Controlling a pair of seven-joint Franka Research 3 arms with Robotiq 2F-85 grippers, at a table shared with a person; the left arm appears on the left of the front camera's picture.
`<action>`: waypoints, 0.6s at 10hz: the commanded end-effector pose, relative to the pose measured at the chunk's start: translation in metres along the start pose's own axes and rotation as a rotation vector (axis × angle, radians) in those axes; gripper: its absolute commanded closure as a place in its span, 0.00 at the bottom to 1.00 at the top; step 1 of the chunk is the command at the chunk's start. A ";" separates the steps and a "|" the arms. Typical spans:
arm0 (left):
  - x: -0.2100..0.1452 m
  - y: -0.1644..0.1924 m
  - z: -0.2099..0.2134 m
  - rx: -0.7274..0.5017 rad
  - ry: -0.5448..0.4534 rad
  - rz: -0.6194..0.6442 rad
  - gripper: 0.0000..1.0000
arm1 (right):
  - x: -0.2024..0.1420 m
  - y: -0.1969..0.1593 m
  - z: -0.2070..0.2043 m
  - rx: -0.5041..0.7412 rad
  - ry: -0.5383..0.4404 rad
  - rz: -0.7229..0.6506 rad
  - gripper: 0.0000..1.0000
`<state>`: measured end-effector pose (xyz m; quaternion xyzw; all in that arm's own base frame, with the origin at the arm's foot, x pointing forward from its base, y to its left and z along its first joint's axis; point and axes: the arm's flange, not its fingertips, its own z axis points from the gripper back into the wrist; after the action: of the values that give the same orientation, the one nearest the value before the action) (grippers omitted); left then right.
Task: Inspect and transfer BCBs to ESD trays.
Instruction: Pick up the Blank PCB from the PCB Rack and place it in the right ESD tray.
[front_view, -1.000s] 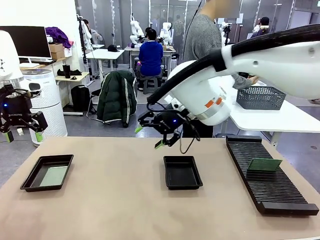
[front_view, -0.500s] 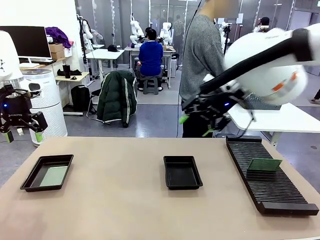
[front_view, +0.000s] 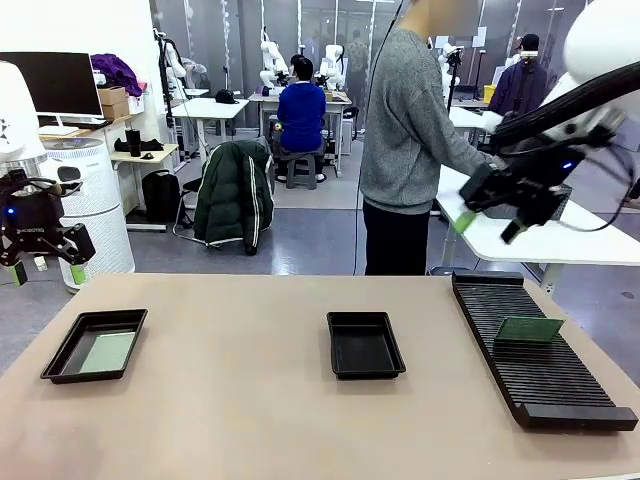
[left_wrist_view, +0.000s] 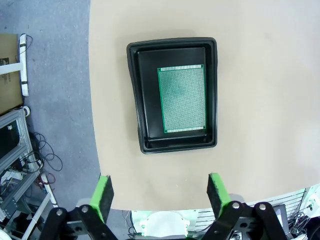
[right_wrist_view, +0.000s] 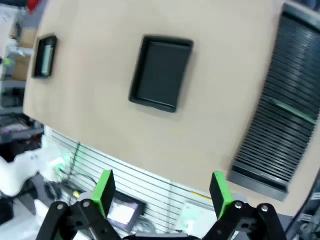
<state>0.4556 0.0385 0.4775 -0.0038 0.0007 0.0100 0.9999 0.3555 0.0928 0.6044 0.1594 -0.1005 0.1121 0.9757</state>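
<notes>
At the far left, the left tool (front_view: 47, 270) hangs off the tabletop's (front_view: 240, 400) left edge, raised above its level, with its green pads spread wide and nothing between them. Its wrist view looks straight down on the left ESD tray (left_wrist_view: 172, 42), which sits near the tabletop's left edge. The first BCB (left_wrist_view: 181, 99) lies flat on this tray's floor, square to the walls and a little off centre. That part of the transfer looks finished. Near the middle of the tabletop, the middle ESD tray (front_view: 365, 375) stands well apart from the left one, and its black floor is bare. Behind it, at the far side, a person (front_view: 410, 130) stands turned towards another table. Further right, the long black slotted rack (front_view: 545, 375) runs along the right side of the tabletop. The second BCB (front_view: 530, 329) stands on edge in one of its slots, about halfway along, tilted back slightly. The right tool (front_view: 487, 225) hovers high above the rack's far end, well clear of it, also wide open and empty. So roughly half the work appears done: one board is trayed, and one waits in the rack. The bare middle tray is probably meant for it, once it is gripped and checked.
</notes>
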 end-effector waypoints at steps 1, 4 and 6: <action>-0.001 0.000 -0.002 0.000 -0.010 -0.005 0.00 | 0.005 -0.016 0.029 -0.063 0.024 0.147 0.00; -0.001 0.000 -0.002 0.000 -0.010 -0.005 0.00 | 0.006 -0.038 0.071 -0.099 0.104 0.376 0.00; -0.001 0.000 -0.002 0.000 -0.010 -0.005 0.00 | 0.007 -0.055 0.096 -0.097 0.133 0.542 0.00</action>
<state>0.4556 0.0385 0.4775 -0.0038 0.0007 0.0100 0.9999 0.3538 0.0221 0.6714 0.0805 -0.0859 0.3348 0.9349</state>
